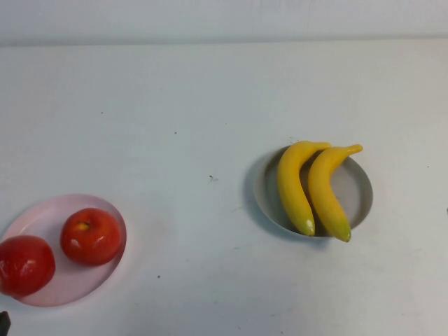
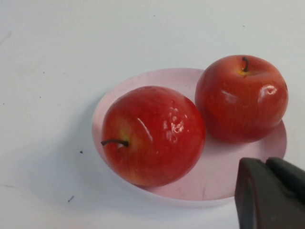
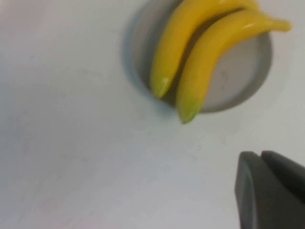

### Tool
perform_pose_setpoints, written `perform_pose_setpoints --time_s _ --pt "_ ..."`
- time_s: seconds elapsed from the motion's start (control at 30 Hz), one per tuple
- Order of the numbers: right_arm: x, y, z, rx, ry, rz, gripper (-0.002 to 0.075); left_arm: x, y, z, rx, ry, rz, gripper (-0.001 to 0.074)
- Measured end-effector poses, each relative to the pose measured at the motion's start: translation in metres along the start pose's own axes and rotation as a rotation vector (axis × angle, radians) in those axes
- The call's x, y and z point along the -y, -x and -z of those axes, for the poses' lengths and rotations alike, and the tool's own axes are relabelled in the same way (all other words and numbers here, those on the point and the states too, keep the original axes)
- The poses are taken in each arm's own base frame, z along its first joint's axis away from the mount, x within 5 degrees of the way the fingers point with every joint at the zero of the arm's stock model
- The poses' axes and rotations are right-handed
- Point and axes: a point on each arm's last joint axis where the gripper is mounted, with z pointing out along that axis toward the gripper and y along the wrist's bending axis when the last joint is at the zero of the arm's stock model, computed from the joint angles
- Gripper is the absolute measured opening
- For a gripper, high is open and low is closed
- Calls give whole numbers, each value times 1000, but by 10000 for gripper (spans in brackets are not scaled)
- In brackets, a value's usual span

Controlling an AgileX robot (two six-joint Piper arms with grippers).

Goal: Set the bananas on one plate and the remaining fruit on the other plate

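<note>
Two yellow bananas (image 1: 292, 185) (image 1: 323, 189) lie side by side on the grey plate (image 1: 357, 192), right of the table's middle. Two red apples (image 1: 90, 236) (image 1: 24, 264) sit on the pale pink plate (image 1: 42, 213) at the near left. In the left wrist view, my left gripper (image 2: 267, 162) is shut and empty, just off the pink plate's rim (image 2: 224, 167), near the apples (image 2: 153, 135) (image 2: 241, 98). In the right wrist view, my right gripper (image 3: 260, 155) is shut and empty over bare table, a short way from the bananas' green tips (image 3: 188, 112) and the grey plate (image 3: 238, 81).
A white tabletop (image 1: 182, 112) stretches between and behind the two plates, ending at a pale back edge (image 1: 224, 40). The pink plate lies close to the view's left and near edges.
</note>
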Motion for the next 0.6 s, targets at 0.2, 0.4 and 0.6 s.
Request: perform_pose_setpoints --time_s 0.2,0.4,0.6 --pt "28 -75 -10 369 -235 -143 -15 0 0 0 0 0 0 -1" --pt "28 -142 -19 585 -395 -224 -15 0 0 0 0 0 0 -1" --pt "23 -166 -16 725 -458 -277 -15 0 0 0 0 0 0 -1"
